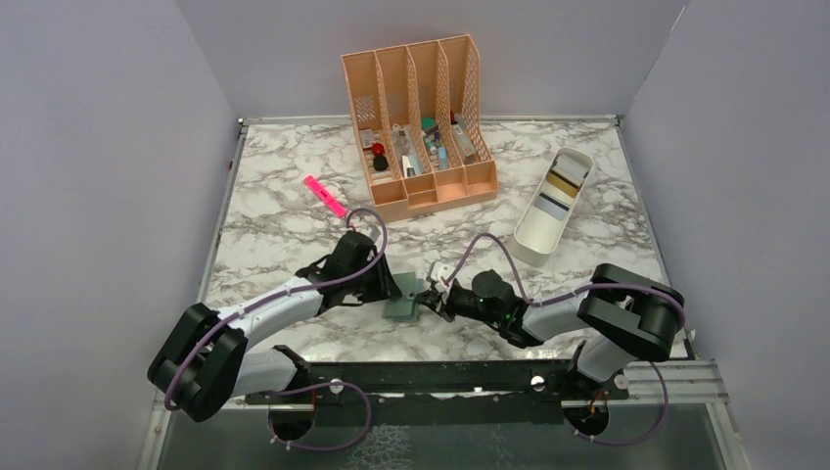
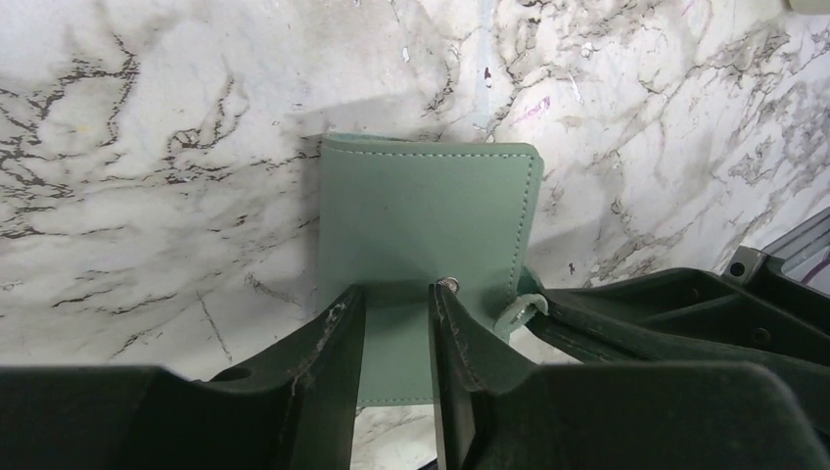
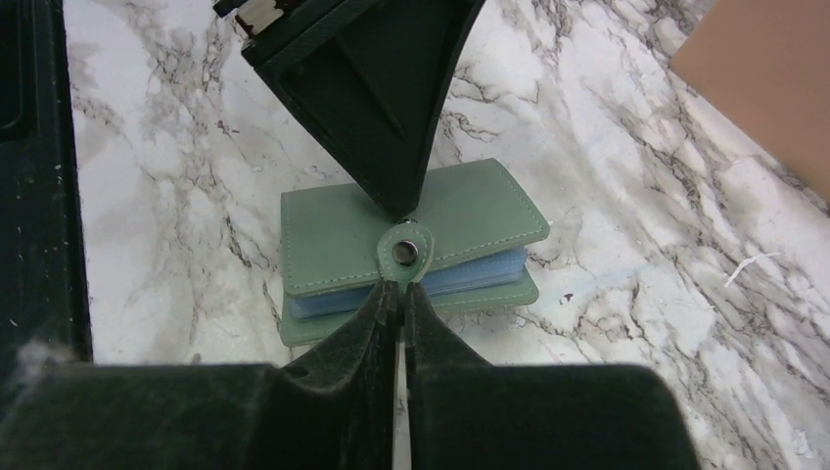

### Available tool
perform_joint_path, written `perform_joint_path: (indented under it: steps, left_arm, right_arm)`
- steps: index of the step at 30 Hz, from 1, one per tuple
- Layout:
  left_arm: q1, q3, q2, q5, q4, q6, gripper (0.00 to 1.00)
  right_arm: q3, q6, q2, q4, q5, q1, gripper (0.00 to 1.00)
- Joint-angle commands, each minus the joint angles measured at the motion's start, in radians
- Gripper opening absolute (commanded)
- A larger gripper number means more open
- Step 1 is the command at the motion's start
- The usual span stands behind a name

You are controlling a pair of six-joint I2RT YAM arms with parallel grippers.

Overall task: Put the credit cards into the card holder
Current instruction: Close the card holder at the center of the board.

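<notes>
A white-and-grey marbled tabletop point(image 1: 274, 245) was seen from above, with two robot arms reaching in from its near edge. The card holder point(image 1: 403, 305), a small grey-green folded wallet, lay flat slightly toward 6 o'clock from the middle of the tabletop, between the two arms' tips. The left fingers point(image 1: 388, 286) met it from 9 o'clock. In the left wrist view they point(image 2: 343, 333) stood partly open, with a gap between them and nothing clasped, their tips resting over the card holder's point(image 2: 421, 215) top cover. The right fingers point(image 1: 434, 294) came in from 3 o'clock. In the right wrist view they point(image 3: 377, 323) were pressed almost together, pinching the lower end of the snap tab point(image 3: 404, 253) at the card holder's point(image 3: 333, 230) front edge, where blue-grey pockets showed between the covers. The credit cards point(image 1: 560, 183), gold and dark, sat in a long white tray point(image 1: 529, 245) at 2 o'clock, well apart from the card holder. A peach slotted organizer point(image 1: 421, 117) stood at 12 o'clock, and a pink highlighter point(image 1: 325, 196) lay at 10 o'clock.
</notes>
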Motion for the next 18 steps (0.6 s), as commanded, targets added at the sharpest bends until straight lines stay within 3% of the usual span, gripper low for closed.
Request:
perform_joint_path:
  steps: [1, 2, 4, 11, 18]
  left_arm:
    - [0.001, 0.009, -0.043, -0.014, -0.036, 0.005, 0.35]
    - [0.001, 0.008, -0.052, -0.025, -0.042, 0.004, 0.35]
    - [0.001, 0.009, -0.056, -0.046, -0.054, 0.009, 0.35]
    - [0.001, 0.010, -0.043, -0.062, -0.066, 0.035, 0.36]
    - [0.001, 0.004, 0.004, 0.003, 0.000, 0.054, 0.41]
  right_arm:
    - [0.049, 0.001, 0.010, -0.089, 0.011, 0.003, 0.22]
    - [0.047, 0.016, 0.002, -0.095, 0.021, 0.003, 0.31]
    - [0.056, 0.048, -0.026, -0.135, 0.031, 0.003, 0.38]
    - [0.084, 0.259, -0.135, -0.326, 0.032, 0.003, 0.38]
    - [0.252, 0.724, -0.124, -0.736, 0.185, 0.003, 0.33]
